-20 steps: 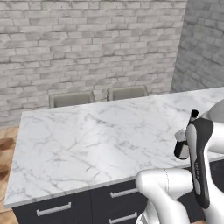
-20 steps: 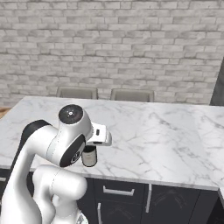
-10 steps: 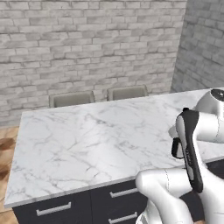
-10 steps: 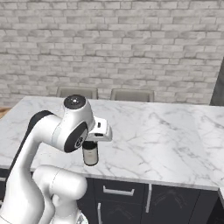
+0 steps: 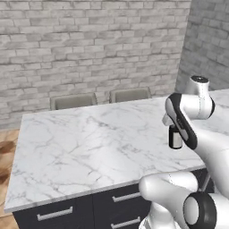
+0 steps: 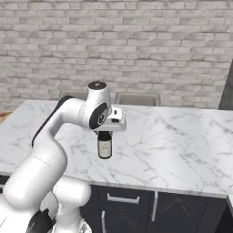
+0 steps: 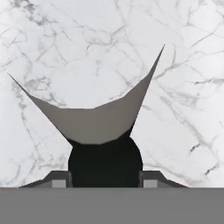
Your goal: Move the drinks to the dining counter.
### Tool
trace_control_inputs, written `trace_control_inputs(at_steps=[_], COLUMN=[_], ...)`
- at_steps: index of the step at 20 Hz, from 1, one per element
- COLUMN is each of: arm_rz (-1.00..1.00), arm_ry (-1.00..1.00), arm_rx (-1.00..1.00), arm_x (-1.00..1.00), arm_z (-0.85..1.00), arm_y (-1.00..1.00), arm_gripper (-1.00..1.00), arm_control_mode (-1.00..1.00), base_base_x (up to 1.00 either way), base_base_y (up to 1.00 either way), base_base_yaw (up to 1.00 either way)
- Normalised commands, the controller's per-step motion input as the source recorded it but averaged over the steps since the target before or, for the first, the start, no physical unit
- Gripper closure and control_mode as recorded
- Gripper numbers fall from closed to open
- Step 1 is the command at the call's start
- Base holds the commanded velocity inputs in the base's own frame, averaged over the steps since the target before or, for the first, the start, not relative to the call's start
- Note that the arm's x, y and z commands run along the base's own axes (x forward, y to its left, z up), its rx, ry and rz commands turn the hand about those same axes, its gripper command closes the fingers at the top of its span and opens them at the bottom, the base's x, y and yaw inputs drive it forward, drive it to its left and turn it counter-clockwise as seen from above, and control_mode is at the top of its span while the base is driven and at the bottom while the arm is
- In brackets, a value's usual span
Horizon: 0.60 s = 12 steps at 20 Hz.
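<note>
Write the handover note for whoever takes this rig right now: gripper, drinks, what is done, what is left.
Gripper: shut on the dark bottle, gripping its top, bottle hanging upright.
Position: the bottle hangs over the dining counter, toward the near edge; in the right base view it looks just above the marble, not set down.
Done: this bottle has been brought to the counter.
Left: lower it, release, then fetch any other drinks; no other bottles stand on the visible marble.
Note: two chair backs stand behind the far edge.

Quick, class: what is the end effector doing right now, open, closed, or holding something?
End effector: closed on the dark bottle, holding it by the neck above the dining counter.
</note>
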Motion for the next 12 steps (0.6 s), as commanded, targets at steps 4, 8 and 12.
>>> trace_control_inputs(at_steps=[4, 8, 12], arm_rz=[0.00, 0.00, 0.00], arm_ry=[-0.13, -0.21, -0.12], arm_rx=[0.03, 0.06, 0.02], arm_x=[1.00, 0.73, 0.26], arm_z=[-0.32, -0.26, -0.09], arm_y=[-0.33, -0.29, -0.09], arm_gripper=[1.00, 1.00, 1.00], arm_control_mode=[-1.00, -1.00, -1.00], base_base_x=[0.00, 0.00, 0.00], base_base_y=[0.00, 0.00, 0.00], base_base_yaw=[0.00, 0.00, 0.00])
